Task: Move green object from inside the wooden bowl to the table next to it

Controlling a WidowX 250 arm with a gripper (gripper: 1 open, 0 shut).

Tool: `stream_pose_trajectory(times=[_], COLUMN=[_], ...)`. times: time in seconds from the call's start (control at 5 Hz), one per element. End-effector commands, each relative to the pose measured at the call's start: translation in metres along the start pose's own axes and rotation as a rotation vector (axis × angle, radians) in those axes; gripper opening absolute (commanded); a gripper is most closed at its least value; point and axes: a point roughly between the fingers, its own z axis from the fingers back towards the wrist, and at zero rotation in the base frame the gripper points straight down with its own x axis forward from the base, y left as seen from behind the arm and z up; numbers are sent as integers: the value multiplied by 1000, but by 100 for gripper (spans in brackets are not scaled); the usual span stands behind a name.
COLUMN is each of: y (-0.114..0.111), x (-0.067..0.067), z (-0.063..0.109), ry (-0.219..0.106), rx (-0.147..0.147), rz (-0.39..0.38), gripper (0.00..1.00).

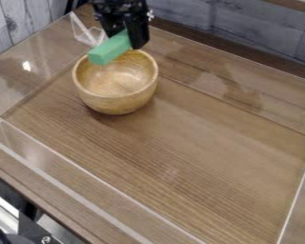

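The green object [111,49] is a small bright green bar, tilted and hanging in the air above the far rim of the wooden bowl [115,82]. My black gripper [127,38] comes down from the top of the camera view and is shut on the green object's upper right end. The bowl's pale inside holds nothing that I can see. The bowl stands on the brown wood-grain table [193,143] at the back left.
Low clear plastic walls [28,95] border the table on all sides. A grey plank wall runs behind the table at the top of the view. Bare tabletop stretches to the right of the bowl and in front of it.
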Motion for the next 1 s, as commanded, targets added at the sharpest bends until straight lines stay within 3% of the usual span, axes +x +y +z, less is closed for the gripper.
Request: stream_pose_trajectory(times=[0.0,0.4,0.8], y=[-17,-51,-59], x=[5,-4,2], z=[30,-5,-17], ry=[-66,-60,-31], rx=[29,41,74], rz=[-71,-30,-20], gripper=[0,0,0])
